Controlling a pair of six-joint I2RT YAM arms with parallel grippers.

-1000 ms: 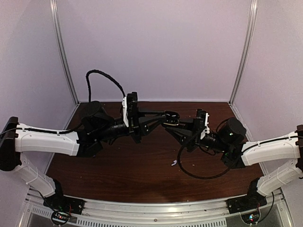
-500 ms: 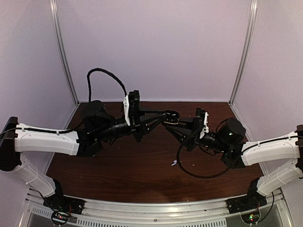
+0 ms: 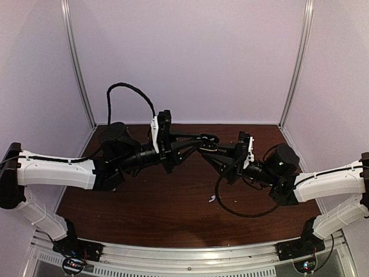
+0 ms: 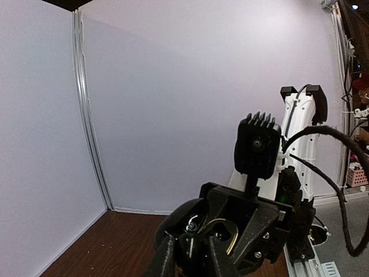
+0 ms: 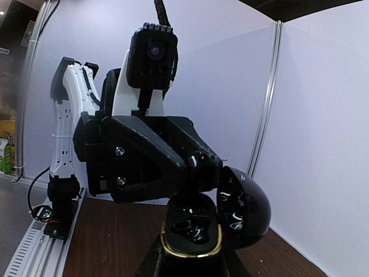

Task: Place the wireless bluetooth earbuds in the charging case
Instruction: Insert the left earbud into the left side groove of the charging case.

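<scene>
On the left of the top view, my left gripper (image 3: 200, 142) reaches toward mid-frame and meets the other arm above the table. In the right wrist view its fingers (image 5: 202, 164) come to a narrow point just over the open shell. I cannot tell whether they pinch anything.

At the centre the charging case (image 5: 191, 234) hangs in the air, dark and glossy with a gold rim, its lid tipped back to the right. My right gripper (image 3: 209, 151) is clamped on its base.

Low and right of centre, a tiny pale thing lies on the wood, probably an earbud (image 3: 211, 199), well apart from the case.

I judge I am at the lid-opening step. Next I need to finish opening the lid, then make a trip down for the loose one.

The table (image 3: 144, 202) is dark brown wood, enclosed by plain pale lavender walls (image 3: 190, 57) with metal corner posts (image 3: 78, 69).
</scene>
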